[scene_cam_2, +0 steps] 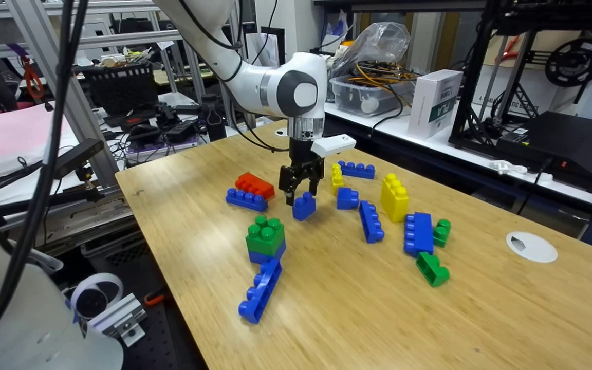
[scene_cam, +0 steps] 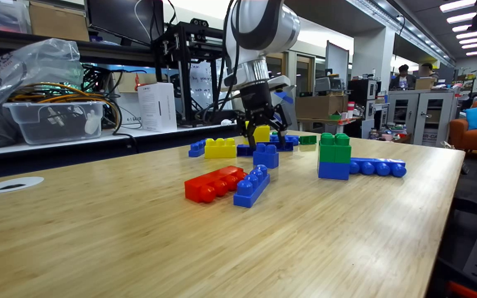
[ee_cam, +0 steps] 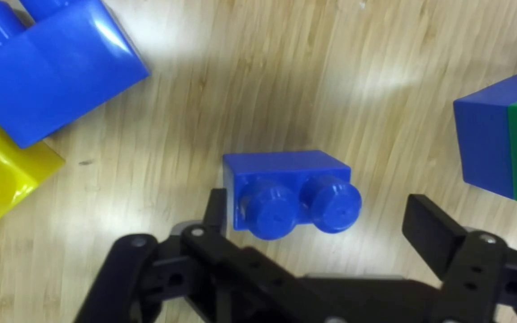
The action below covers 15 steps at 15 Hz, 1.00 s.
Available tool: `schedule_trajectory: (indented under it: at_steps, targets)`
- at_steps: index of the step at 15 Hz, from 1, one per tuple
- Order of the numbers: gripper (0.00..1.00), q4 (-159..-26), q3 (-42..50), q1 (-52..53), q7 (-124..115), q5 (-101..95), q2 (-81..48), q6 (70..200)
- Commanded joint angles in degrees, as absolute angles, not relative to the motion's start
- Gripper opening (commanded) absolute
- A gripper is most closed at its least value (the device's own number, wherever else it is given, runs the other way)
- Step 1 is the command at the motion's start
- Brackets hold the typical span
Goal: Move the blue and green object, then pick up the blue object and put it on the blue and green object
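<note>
Gripper (ee_cam: pixel 317 214) agape, room beside blue brick (ee_cam: pixel 291 190)

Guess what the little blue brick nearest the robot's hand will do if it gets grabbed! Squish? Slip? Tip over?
The blue brick probably won't squish: its straight, crisp edges look like hard plastic. Its smooth faces might make it a bit slippery. It stands upright but looks narrow one way, so a push near the top could tip it.

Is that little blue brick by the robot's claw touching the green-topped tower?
Apart. The wrist view shows a strip of table between the blue brick and the tower.
</note>
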<state>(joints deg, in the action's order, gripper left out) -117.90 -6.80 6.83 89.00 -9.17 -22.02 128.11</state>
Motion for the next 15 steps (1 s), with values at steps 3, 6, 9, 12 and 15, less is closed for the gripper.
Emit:
schedule_trajectory:
  at_steps: [3,6,9,12,15]
  targets:
    - [1.0,-120.4,-7.8,5.8,87.7,-9.9,-21.5,131.7]
    - [1.0,-121.3,-7.8,5.9,87.1,-10.1,-21.5,133.7]
    - [0.66,-122.2,-7.7,5.9,86.4,-10.2,-21.5,136.0]
    - [0.45,-122.7,-7.7,5.9,85.6,-10.4,-21.4,137.5]
    - [0.45,-122.8,-7.6,5.9,84.9,-10.6,-21.3,138.1]
